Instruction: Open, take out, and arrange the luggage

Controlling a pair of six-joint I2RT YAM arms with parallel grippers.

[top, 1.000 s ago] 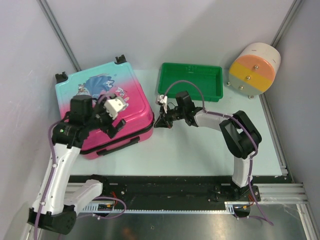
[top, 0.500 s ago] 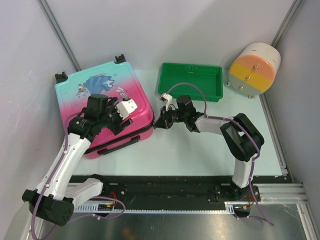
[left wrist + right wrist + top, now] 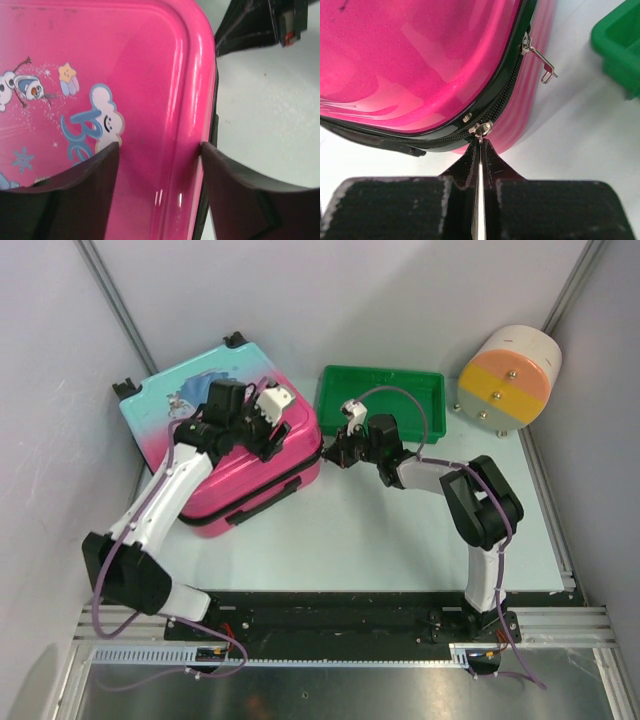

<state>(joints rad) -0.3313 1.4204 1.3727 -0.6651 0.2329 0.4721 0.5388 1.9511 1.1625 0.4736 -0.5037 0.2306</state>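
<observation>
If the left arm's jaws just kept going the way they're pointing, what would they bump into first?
Most likely the pink-to-teal hard-shell suitcase: its glossy pink lid, near the rounded edge, fills the space between the parted jaws. How big the gap to it is, is hard to judge.

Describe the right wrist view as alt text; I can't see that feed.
The right arm's black fingers are shut on the silver zipper pull at a corner of the glossy pink hard-shell suitcase. A second silver pull sticks out further along the black zipper, and a green plastic tray edges in at the picture's right.
</observation>
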